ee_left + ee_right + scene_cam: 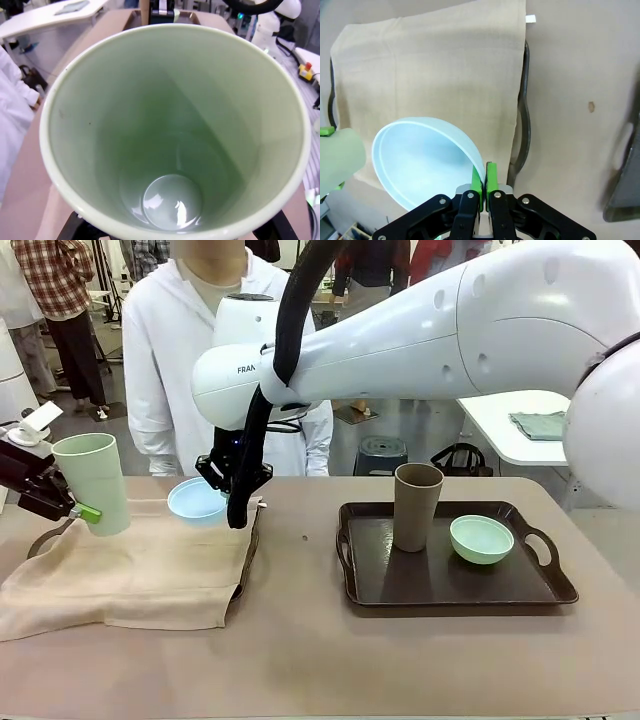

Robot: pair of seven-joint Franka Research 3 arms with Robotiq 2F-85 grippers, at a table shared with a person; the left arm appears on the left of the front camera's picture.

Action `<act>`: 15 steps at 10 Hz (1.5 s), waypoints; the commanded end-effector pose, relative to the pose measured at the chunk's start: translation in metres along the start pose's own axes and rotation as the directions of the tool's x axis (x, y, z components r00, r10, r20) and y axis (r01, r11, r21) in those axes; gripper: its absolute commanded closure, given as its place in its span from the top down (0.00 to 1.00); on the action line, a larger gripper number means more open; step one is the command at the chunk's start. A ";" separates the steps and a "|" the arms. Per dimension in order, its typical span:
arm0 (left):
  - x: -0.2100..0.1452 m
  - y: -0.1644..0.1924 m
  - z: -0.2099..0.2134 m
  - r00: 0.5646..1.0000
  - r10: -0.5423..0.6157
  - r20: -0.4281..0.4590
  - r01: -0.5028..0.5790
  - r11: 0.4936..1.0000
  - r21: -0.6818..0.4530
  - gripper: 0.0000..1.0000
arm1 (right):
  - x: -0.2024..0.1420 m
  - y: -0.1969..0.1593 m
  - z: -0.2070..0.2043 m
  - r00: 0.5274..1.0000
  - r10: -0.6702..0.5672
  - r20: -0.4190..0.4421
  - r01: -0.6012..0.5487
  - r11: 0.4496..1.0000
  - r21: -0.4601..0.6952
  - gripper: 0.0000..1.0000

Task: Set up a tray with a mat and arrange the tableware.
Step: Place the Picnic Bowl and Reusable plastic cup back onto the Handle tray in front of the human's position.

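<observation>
My left gripper (72, 506) is shut on a tall pale green cup (93, 483), held upright over the left end of the beige mat (130, 565). The cup's inside (170, 130) is bare. My right arm reaches across, and its gripper (484, 176) is shut on the rim of a light blue bowl (420, 157), tilted above the mat's far edge (197, 502). The mat (430, 75) is draped over a dark tray, whose edge (522, 115) shows beside it. A second dark tray (440, 585) at the right holds a brown cup (416, 506) and a mint green bowl (481, 539).
A person in a white coat (180, 350) stands at the far side, behind the mat. Bare brown tabletop (300, 640) lies between the two trays and along the front. A small dark spot (591, 106) marks the table.
</observation>
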State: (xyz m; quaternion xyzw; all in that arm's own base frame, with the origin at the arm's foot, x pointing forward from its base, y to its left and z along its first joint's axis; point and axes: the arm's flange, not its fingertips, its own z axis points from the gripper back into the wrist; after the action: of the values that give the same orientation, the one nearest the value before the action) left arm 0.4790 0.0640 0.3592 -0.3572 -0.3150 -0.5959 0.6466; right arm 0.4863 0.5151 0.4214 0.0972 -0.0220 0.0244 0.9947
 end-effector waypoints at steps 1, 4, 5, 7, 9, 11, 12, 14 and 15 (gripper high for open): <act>-0.007 0.006 -0.006 0.998 -0.057 -0.005 0.057 0.998 -0.001 0.81 | 0.006 0.001 -0.014 0.999 0.010 -0.040 -0.010 1.000 0.000 0.04; -0.029 0.022 -0.018 0.986 -0.162 -0.027 0.162 0.987 -0.003 0.81 | 0.020 0.009 -0.037 0.997 0.047 -0.055 -0.048 0.999 -0.001 0.04; -0.034 0.025 -0.023 0.983 -0.182 -0.021 0.182 0.983 -0.007 0.81 | 0.022 0.011 -0.042 0.997 0.056 -0.055 -0.056 0.998 -0.001 0.04; -0.047 0.037 -0.030 0.988 -0.156 -0.010 0.155 0.987 -0.028 0.81 | 0.028 0.012 -0.053 0.995 0.064 -0.071 -0.064 0.998 0.008 0.04; -0.053 0.040 -0.031 0.988 -0.154 0.010 0.154 0.988 -0.025 0.81 | 0.034 0.013 -0.066 0.993 0.070 -0.094 -0.069 0.998 0.016 0.04; -0.060 0.044 -0.034 0.990 -0.137 0.019 0.138 0.990 -0.025 0.81 | 0.037 0.012 -0.073 0.992 0.074 -0.102 -0.073 0.997 0.012 0.04; -0.061 0.046 -0.035 0.991 -0.135 0.019 0.135 0.990 -0.030 0.81 | 0.039 0.012 -0.076 0.992 0.068 -0.110 -0.068 0.998 0.012 0.04; -0.062 0.047 -0.037 0.991 -0.133 0.015 0.133 0.991 -0.034 0.81 | 0.040 0.010 -0.083 0.990 0.068 -0.121 -0.069 0.998 0.002 0.04; -0.065 0.045 -0.037 0.992 -0.129 0.015 0.130 0.991 -0.033 0.81 | 0.038 0.009 -0.086 0.989 0.068 -0.129 -0.069 0.998 -0.003 0.04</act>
State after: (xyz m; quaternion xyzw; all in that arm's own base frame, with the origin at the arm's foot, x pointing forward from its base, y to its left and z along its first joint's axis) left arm 0.5144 0.0674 0.2809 -0.3469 -0.3151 -0.6402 0.6087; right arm 0.5197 0.5371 0.3380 0.0920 0.0285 0.0562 0.9938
